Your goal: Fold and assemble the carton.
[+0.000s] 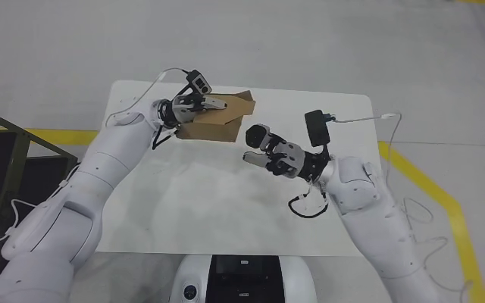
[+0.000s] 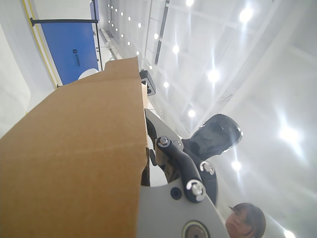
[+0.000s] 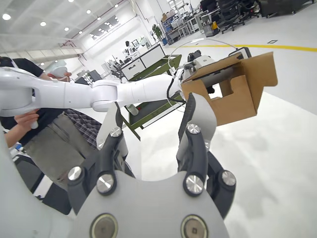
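- While the brown corrugated carton point(image 1: 226, 126) is held over the far-left part of the white table point(image 1: 227, 216), the left gripper point(image 1: 218, 104) is clamped on its upper panel. One pale finger lies along the top of the cardboard.
- In the right wrist view the carton is only half formed. Its side walls stand up, the side facing that camera is open, and one flap juts out at an angle at the end away from the left arm.
- Through that open side, a dark bar of the left gripper shows inside, just under the upper panel, so the panel is pinched between the two fingers.
- In the left wrist view a broad cardboard face lies right against that gripper's own finger point(image 2: 151, 123).
- The right gripper point(image 1: 256, 148) hangs just beside the carton, on its right and nearer the robot, without touching it.
- Its fingers point(image 3: 198, 110) are spread wide with nothing between them.
- I cannot tell whether the carton's bottom edge rests on the table or is held above it.
- A dark green metal rack point(image 3: 151, 116) stands on the floor off the table's left side, and a yellow line point(image 1: 64, 136) runs across the grey floor there.
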### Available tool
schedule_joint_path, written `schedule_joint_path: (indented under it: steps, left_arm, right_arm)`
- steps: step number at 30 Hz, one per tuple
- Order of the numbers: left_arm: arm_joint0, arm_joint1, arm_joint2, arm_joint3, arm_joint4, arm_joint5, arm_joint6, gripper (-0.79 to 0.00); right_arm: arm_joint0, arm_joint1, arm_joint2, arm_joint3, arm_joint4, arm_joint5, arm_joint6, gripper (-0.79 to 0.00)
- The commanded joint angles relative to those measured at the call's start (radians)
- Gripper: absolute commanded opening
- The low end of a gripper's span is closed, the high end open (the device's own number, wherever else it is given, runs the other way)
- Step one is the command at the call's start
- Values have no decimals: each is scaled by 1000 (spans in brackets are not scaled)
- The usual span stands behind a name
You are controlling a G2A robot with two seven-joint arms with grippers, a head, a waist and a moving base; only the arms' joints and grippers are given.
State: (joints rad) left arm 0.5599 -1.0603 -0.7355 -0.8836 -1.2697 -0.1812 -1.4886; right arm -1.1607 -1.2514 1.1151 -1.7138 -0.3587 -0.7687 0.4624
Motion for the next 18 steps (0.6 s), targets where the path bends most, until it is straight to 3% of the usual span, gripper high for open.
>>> schedule_joint_path:
  steps: [1,8,14,18]
  left_arm:
    - [-5,-8,0,1,12,5,10,-785]
    - [-13,-32,-5,15,42,17,22,-785]
    - [-18,-51,-13,31,57,26,8,-785]
    - [-21,-60,-21,42,68,31,0,-785]
  right_arm:
    - [6,-4,-8,3,-91,21,-49,-219]
    - [16,-15,-32,19,-265,89,-180,-302]
    - [25,-20,-51,26,-358,133,-227,-274]
    - [31,-23,-63,28,-380,140,-241,-311]
